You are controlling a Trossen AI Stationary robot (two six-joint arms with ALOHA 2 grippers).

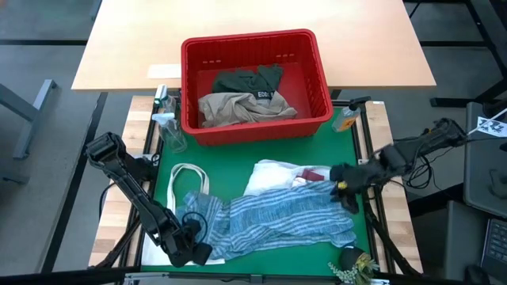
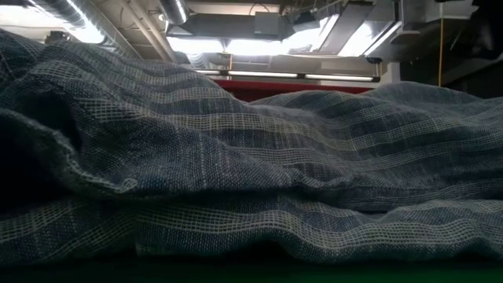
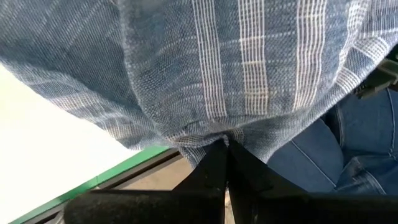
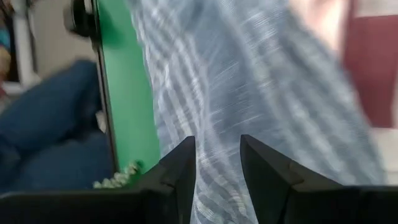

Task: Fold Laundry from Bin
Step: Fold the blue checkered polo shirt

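Striped blue cloth (image 1: 277, 218) lies along your table's front edge: left gripper (image 3: 226, 144) pinches its corner, right gripper (image 4: 217, 163) gapes above it.

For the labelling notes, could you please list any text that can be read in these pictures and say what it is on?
Dark green garment in the red bin: a small dark label with white lettering, too small to read.
White paper at the right edge: dark marks, unreadable.
Nothing else carries text.
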